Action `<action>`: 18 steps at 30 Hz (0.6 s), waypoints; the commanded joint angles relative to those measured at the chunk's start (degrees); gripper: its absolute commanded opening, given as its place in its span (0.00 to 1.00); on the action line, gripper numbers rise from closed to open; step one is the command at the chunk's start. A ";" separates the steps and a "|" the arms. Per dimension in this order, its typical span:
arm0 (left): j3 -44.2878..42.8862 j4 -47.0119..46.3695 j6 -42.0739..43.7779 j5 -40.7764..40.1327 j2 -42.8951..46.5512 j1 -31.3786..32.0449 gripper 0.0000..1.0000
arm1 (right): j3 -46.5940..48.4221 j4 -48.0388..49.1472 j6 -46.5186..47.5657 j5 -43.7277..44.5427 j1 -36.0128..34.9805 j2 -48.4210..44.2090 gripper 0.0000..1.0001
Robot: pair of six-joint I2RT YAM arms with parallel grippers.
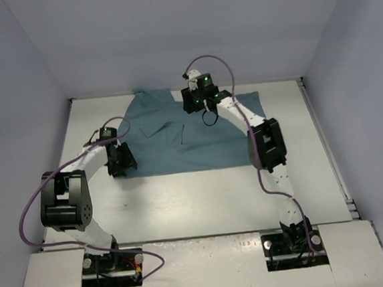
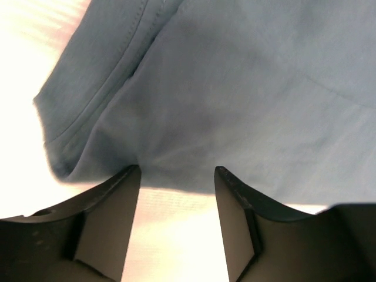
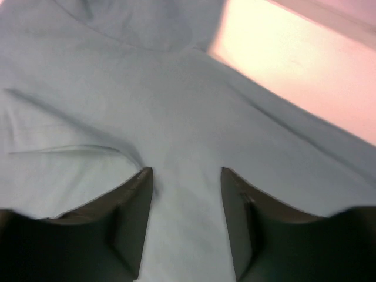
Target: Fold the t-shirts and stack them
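The t-shirt (image 1: pixel 178 141) lies spread on the far middle of the desk (image 1: pixel 203 203), not yet folded. Your left claw (image 2: pixel 177 174) is spread at the shirt's near-left edge, holding nothing. The hem sits just beyond its fingertips and bare desk shows between them. If you close from here, you may catch only air or a thin lip of hem, and that could slip out during the lift. The doubled sleeve cloth to its left could also bunch.

Your right claw (image 3: pixel 187 173) is spread too, empty, low over the plain panel near the far edge. Pinching there risks picking up a ridge of a single layer. The creases beside its left finger would then likely be dragged into the fold.
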State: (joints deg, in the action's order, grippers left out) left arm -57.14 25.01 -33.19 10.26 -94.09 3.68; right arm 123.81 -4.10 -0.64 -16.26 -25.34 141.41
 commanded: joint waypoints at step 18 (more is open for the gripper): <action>-36.87 3.70 7.07 -2.75 -15.98 9.73 0.44 | -70.62 3.57 -21.72 26.64 10.41 -54.55 0.33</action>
State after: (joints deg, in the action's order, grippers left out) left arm -88.98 28.21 -26.98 8.64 -108.09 12.41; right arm 57.83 -1.73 -16.74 3.85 -16.24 90.31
